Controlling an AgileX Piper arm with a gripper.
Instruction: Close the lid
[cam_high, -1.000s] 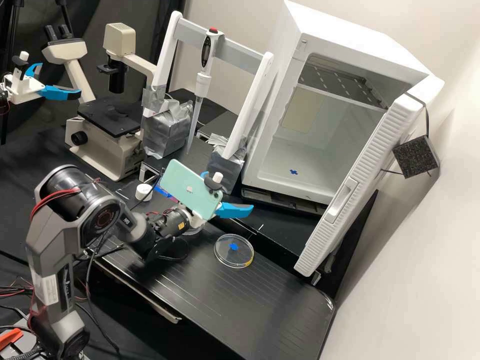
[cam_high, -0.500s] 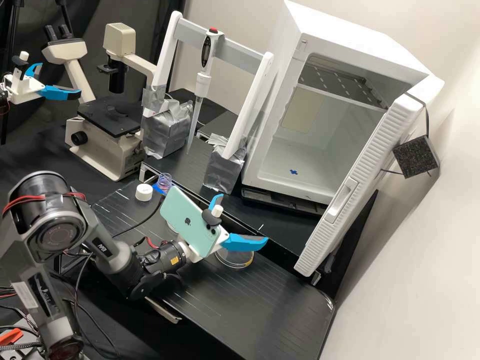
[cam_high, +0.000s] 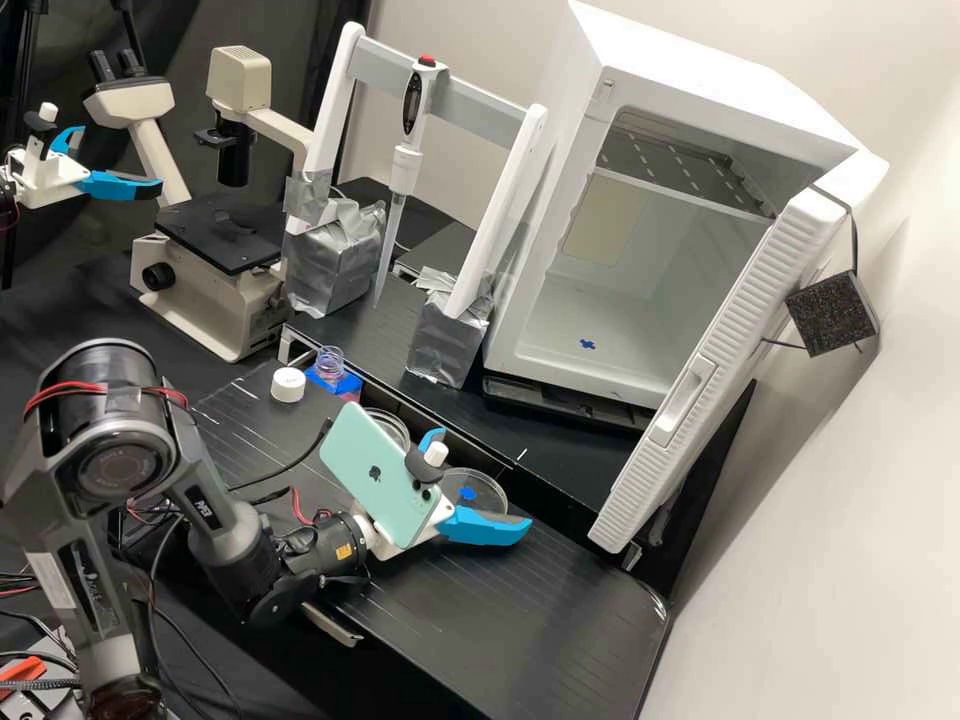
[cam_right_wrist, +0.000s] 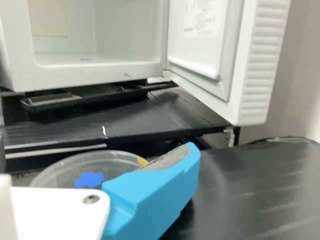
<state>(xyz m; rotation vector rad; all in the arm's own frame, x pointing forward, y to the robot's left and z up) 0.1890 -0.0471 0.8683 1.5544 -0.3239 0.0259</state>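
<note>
You have the end effector (cam_high: 482, 478) open, its two blue fingers spread apart, with nothing held between them. The high view places it low over the counter (cam_high: 530, 610), at the near side of a clear round petri dish piece (cam_high: 490, 485) bearing a blue mark (cam_high: 467, 493). In that view the mark appears between the two fingers, and the nearer finger (cam_high: 485, 527) crosses in front of the piece's near edge. The wrist view shows a finger and the white mount (cam_right_wrist: 55, 210) covering part of the piece, with a yellow patch (cam_right_wrist: 142, 161) at its rim. Contact between finger and dish piece cannot be determined.

You have a second clear round piece (cam_high: 395, 422) on the counter, partly hidden behind the pale green phone (cam_high: 375, 475) fixed to the arm. The two round pieces lie apart. Which of them is the lid and which the base cannot be established from these views.

Noted nearby: a white screw cap (cam_high: 288, 385) lies on the counter, a pipette (cam_high: 405, 165) hangs upright in a white frame (cam_high: 490, 215), and a white cabinet (cam_high: 590, 340) stands behind with its door (cam_high: 735, 370) open.
</note>
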